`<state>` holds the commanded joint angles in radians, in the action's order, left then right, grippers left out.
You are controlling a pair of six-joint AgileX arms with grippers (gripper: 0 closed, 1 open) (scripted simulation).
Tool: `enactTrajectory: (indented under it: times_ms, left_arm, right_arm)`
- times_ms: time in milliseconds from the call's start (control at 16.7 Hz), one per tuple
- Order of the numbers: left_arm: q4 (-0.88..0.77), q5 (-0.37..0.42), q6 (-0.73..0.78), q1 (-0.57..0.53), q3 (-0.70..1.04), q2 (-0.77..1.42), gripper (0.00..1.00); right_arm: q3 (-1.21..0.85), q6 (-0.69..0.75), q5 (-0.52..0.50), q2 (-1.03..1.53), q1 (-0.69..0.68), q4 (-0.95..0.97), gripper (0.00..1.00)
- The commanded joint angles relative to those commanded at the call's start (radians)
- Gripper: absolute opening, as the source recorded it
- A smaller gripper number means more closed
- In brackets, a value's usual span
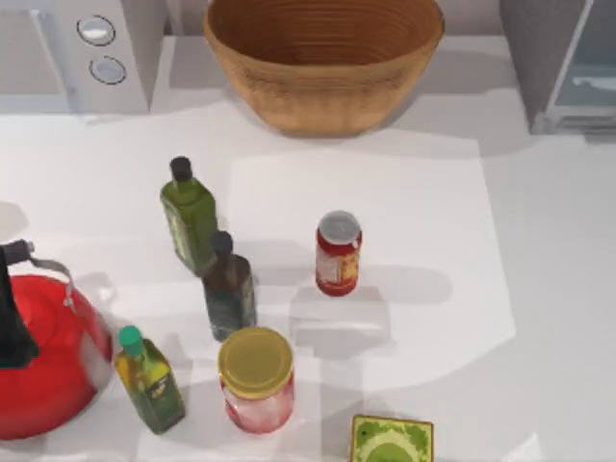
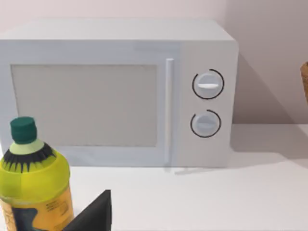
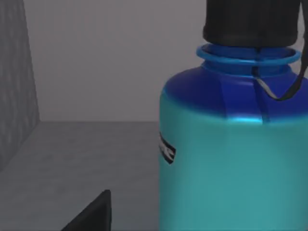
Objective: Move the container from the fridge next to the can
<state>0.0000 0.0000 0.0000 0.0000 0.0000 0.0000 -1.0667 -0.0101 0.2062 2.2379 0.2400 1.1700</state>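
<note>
Red can (image 1: 338,253) upright mid-table, fridge (image 1: 563,63) at back right, microwave (image 1: 72,53) at back left, wicker basket (image 1: 323,58) between them, pink jar (image 1: 256,379) near front, three oil bottles (image 1: 191,217) left of can, red kettle (image 1: 38,351) at left edge.

The top view looks down at a slant on the white tabletop (image 1: 539,289) from above, taking in the microwave (image 1: 77,53) at the far left corner and the fridge (image 1: 568,67) at the far right. The left wrist view sits low and faces the microwave (image 2: 120,91) front level-on, a part both views share. The right wrist view sits inside grey walls, very close to the cyan bottle (image 3: 231,159).
</note>
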Motion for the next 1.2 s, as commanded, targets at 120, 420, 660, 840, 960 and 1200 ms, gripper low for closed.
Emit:
enactTrajectory:
  times_ms: [120, 420, 660, 840, 960, 1200]
  left_arm:
    - [0.0, 0.0, 0.0, 0.0, 0.0, 0.0, 1.0]
    - [0.0, 0.0, 0.0, 0.0, 0.0, 0.0, 1.0]
    - [0.0, 0.0, 0.0, 0.0, 0.0, 0.0, 1.0]
    - [0.0, 0.0, 0.0, 0.0, 0.0, 0.0, 1.0]
    - [0.0, 0.0, 0.0, 0.0, 0.0, 0.0, 1.0]
    - [0.0, 0.0, 0.0, 0.0, 0.0, 0.0, 1.0]
  right_arm:
    - [-0.053, 0.0, -0.005, 0.027, -0.003, -0.024, 1.0]
    - [-0.237, 0.001, -0.02, 0.116, -0.017, -0.118, 1.0]
    - [-0.291, 0.001, -0.026, 0.14, -0.022, -0.148, 1.0]
    - [-0.291, 0.001, -0.026, 0.14, -0.022, -0.148, 0.92]
    - [-0.291, 0.001, -0.026, 0.14, -0.022, -0.148, 0.77]
    - [-0.291, 0.001, -0.026, 0.14, -0.022, -0.148, 0.47]
